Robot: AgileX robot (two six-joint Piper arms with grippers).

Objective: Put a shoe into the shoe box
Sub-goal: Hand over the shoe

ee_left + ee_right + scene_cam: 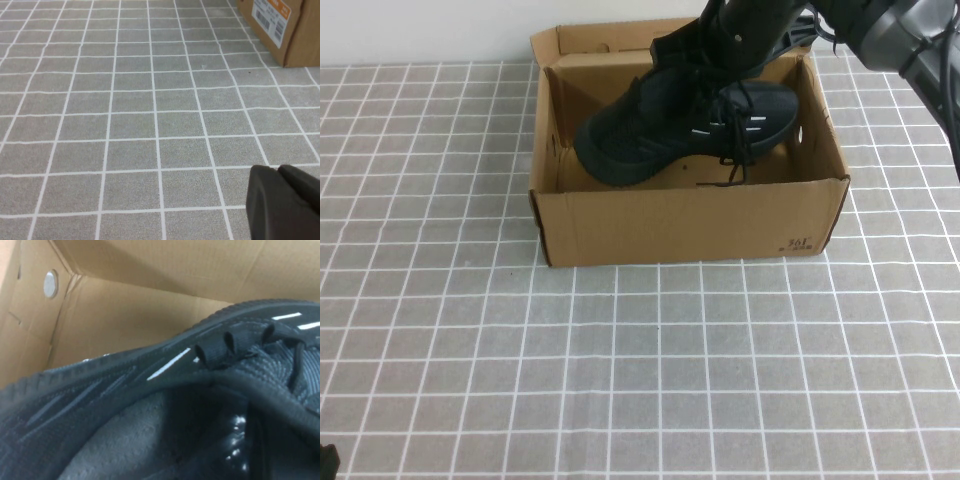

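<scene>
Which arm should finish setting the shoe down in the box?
Right. The right gripper is shut on the shoe, already holding it inside the shoe box. The left gripper is shut and parked low over bare tiles, away from the box.

My right arm (895, 40) reaches in from the far right, wrist bent down, right gripper (740, 45) well above the table, jaws closed. My left gripper (285, 202) hangs low at the near left, fingers (265, 200) pressed together, holding nothing.
</scene>
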